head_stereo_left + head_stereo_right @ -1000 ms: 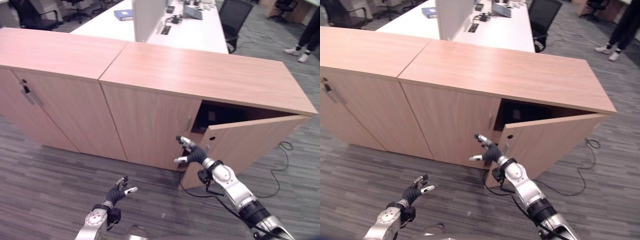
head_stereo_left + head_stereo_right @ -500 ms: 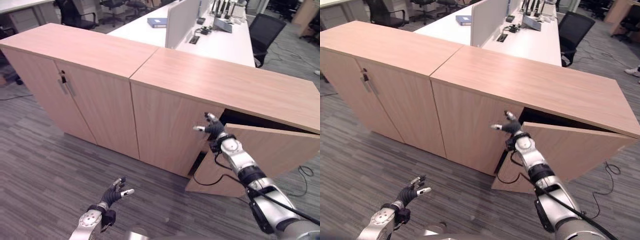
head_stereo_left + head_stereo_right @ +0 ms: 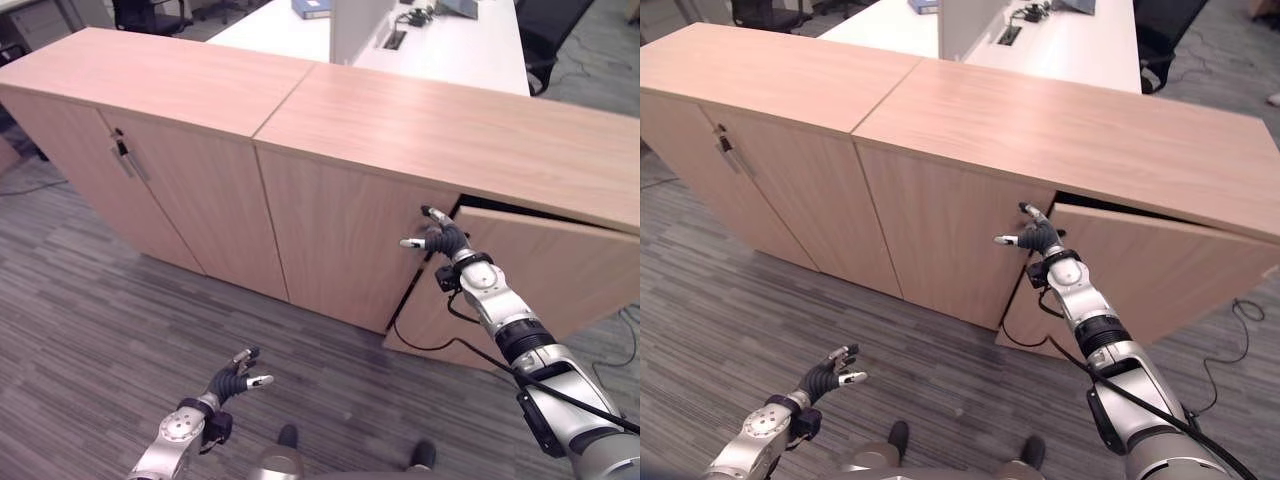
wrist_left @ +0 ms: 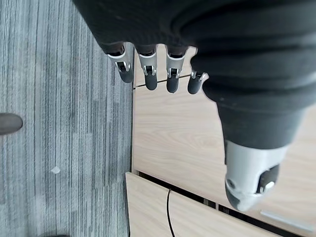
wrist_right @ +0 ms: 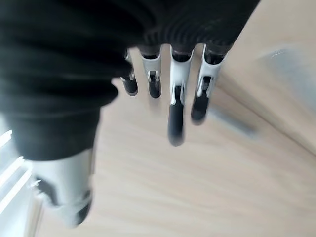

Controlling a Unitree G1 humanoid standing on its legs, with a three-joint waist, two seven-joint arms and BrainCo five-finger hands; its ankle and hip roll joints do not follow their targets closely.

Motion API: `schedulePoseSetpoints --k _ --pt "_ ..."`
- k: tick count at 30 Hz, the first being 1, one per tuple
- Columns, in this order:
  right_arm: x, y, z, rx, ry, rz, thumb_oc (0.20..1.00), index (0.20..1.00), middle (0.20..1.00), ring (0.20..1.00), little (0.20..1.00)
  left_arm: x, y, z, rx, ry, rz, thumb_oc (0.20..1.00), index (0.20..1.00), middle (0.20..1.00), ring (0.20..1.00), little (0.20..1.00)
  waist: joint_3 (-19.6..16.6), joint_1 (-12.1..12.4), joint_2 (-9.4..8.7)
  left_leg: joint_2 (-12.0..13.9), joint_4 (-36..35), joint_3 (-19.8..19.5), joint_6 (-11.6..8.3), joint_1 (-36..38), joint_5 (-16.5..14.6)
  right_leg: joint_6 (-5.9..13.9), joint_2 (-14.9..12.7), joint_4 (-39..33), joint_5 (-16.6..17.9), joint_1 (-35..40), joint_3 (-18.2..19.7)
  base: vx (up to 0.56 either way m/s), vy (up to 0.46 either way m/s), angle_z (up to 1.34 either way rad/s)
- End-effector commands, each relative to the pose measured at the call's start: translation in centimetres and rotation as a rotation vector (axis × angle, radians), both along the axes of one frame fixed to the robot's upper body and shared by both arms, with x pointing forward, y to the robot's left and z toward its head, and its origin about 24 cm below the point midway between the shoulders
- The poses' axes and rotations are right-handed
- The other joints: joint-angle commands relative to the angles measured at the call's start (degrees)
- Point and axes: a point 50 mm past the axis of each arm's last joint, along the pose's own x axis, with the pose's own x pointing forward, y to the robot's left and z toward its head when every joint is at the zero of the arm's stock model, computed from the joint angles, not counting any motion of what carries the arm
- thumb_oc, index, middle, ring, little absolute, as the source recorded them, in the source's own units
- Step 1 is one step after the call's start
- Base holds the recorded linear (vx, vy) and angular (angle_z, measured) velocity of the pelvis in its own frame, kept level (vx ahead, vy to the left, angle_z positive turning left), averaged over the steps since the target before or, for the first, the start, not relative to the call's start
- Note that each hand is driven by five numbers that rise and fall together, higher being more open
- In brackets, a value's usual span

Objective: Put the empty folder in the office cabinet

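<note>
Nearest, note the left hand (image 3: 232,378) low over the grey striped carpet floor (image 3: 90,300), its fingers (image 4: 148,74) loosely straight and apart, holding nothing. Further up, find the right hand (image 3: 440,240) at the free upper corner of the light wooden cabinet door (image 3: 560,285), which stands partly ajar with a dark gap (image 3: 500,208) showing behind it. Reads as open: the right fingers (image 5: 175,118) are stretched out over the wood grain and wrapped round nothing; cannot tell whether they touch the door's edge or sit just beside it. Beyond, take in the long low light wooden office cabinet (image 3: 450,130), its other doors closed, with a small metal handle (image 3: 122,152) on the far left one. Past that, on the white tabletop (image 3: 450,60), spot a blue folder (image 3: 312,8), well apart from both hands. Likely troubles: fingers slipping off the door's corner while pushing it shut; the door left not fully shut; fingers caught in the gap as the door shuts. No legible writing or labels anywhere.
</note>
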Motion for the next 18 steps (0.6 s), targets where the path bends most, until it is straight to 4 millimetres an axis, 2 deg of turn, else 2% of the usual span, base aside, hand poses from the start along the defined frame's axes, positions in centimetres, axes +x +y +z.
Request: schedulePoseSetpoints --k 1,2,4,5,6,7,9,10,13,14,16,17,18 --pt "1.2 -4.2 5.8 -0.046 -0.156 -0.115 1.000 1.000 1.000 1.000 1.000 0.8 -0.8 0.9 -0.026 -0.071 -0.037 1.000 1.000 1.000 1.000 1.000 -1.10 0.12 -1.02 3.61 2.77 4.09 -1.09 2.14 -5.57 1.39 -0.50 1.83 -2.96 -0.50 0.00 0.09 -0.187 0.35" --pt "1.2 -4.2 5.8 -0.046 -0.156 -0.115 1.000 1.000 1.000 1.000 1.000 0.7 -0.8 0.9 -0.026 -0.070 -0.037 1.000 1.000 1.000 1.000 1.000 -1.12 0.04 -0.92 3.74 2.79 4.02 -1.16 2.14 -5.60 1.34 -0.38 1.79 -2.99 -0.41 -0.11 0.12 -0.264 -0.05" --pt "1.0 -2.4 5.7 -0.008 -0.193 -0.051 1.000 1.000 1.000 1.000 1.000 0.4 -0.8 0.6 -0.060 -0.060 0.028 1.000 1.000 1.000 1.000 1.000 -1.38 -1.21 0.42 6.71 4.73 3.76 -2.54 1.96 -5.21 -0.24 2.20 1.48 -4.74 0.75 -0.51 0.13 -0.293 -0.05" --pt "0.9 -1.5 5.5 0.017 -0.206 -0.024 1.000 1.000 1.000 1.000 1.000 0.3 -0.9 0.4 -0.068 -0.054 0.042 1.000 1.000 1.000 1.000 1.000 -1.36 -1.58 0.92 7.59 5.59 3.93 -2.95 1.83 -4.99 -0.76 3.07 1.35 -5.49 1.35 -0.83 0.07 -0.166 0.00" --pt "0.9 -1.4 5.5 0.017 -0.205 -0.025 1.000 1.000 1.000 1.000 1.000 0.2 -0.9 0.4 -0.067 -0.053 0.042 1.000 1.000 1.000 1.000 1.000 -1.36 -1.62 1.00 7.73 5.66 3.88 -3.03 1.85 -5.05 -0.82 3.20 1.33 -5.52 1.44 -0.89 0.10 -0.250 -0.12" --pt "-0.2 0.3 4.1 0.073 -0.208 0.019 1.000 1.000 1.000 1.000 1.000 0.0 -1.2 0.1 -0.085 -0.046 0.079 1.000 1.000 1.000 1.000 1.000 -1.10 -2.66 2.04 9.54 7.49 4.12 -4.13 1.74 -2.60 -2.19 5.36 0.94 -7.08 2.63 -1.21 0.10 -0.214 -0.20" --pt "-0.8 1.0 3.5 0.110 -0.210 0.042 1.000 1.000 1.000 1.000 1.000 -0.1 -1.3 -0.1 -0.090 -0.041 0.096 1.000 1.000 1.000 1.000 1.000 -0.91 -3.17 2.25 10.12 8.78 4.26 -4.37 1.57 -1.53 -2.79 6.19 0.86 -7.68 3.08 -1.29 0.11 -0.210 -0.09" --pt "-2.7 2.3 1.5 0.190 -0.186 0.071 1.000 1.000 1.000 1.000 1.000 -0.4 -1.4 -0.3 -0.112 -0.039 0.144 1.000 1.000 1.000 1.000 1.000 -0.21 -3.98 2.27 10.24 13.51 3.76 -4.68 0.93 0.60 -4.09 7.54 0.81 -8.61 4.22 -1.26 0.13 -0.225 -0.18" --pt "-6.1 2.5 -1.9 0.246 -0.099 0.080 1.000 1.000 1.000 1.000 1.000 -0.9 -1.7 -0.7 -0.135 -0.029 0.183 1.000 1.000 1.000 1.000 1.000 0.61 -5.09 1.81 10.68 18.60 4.70 -4.03 -0.87 2.21 -5.25 8.77 0.44 -10.47 6.33 -1.92 0.12 -0.199 -0.30" --pt "-7.9 2.7 -4.0 0.285 -0.025 0.079 1.000 1.000 1.000 1.000 1.000 -1.0 -2.0 -0.7 -0.145 -0.033 0.193 1.000 1.000 1.000 1.000 1.000 1.19 -5.22 1.69 9.69 17.74 4.24 -3.43 -2.32 1.95 -5.45 9.02 0.46 -11.11 6.67 -1.45 0.11 -0.095 -0.25" --pt "-9.2 2.9 -5.5 0.312 0.036 0.081 1.000 1.000 1.000 1.000 1.000 -1.1 -1.9 -0.8 -0.140 -0.034 0.199 1.000 1.000 1.000 1.000 1.000 1.33 -4.77 0.85 7.05 15.24 2.40 -2.83 -4.16 -0.60 -5.30 8.82 0.25 -11.41 6.66 -0.61 0.09 -0.051 -0.24" --pt "-9.3 2.9 -5.5 0.313 0.037 0.081 1.000 1.000 1.000 1.000 1.000 -1.2 -1.9 -0.8 -0.139 -0.033 0.199 1.000 1.000 1.000 1.000 1.000 1.26 -4.76 0.75 6.93 15.32 2.44 -2.75 -4.14 -0.74 -5.22 8.70 0.28 -11.52 6.69 -0.59 0.11 -0.047 -0.30" --pt "-10.1 3.2 -6.7 0.330 0.087 0.091 1.000 1.000 1.000 1.000 1.000 -1.1 -1.8 -0.8 -0.129 -0.036 0.203 1.000 1.000 1.000 1.000 1.000 1.70 -3.65 0.21 3.81 12.08 -0.83 -2.31 -7.47 -1.26 -4.99 9.00 0.19 -11.59 6.94 0.58 0.10 -0.039 -0.36"
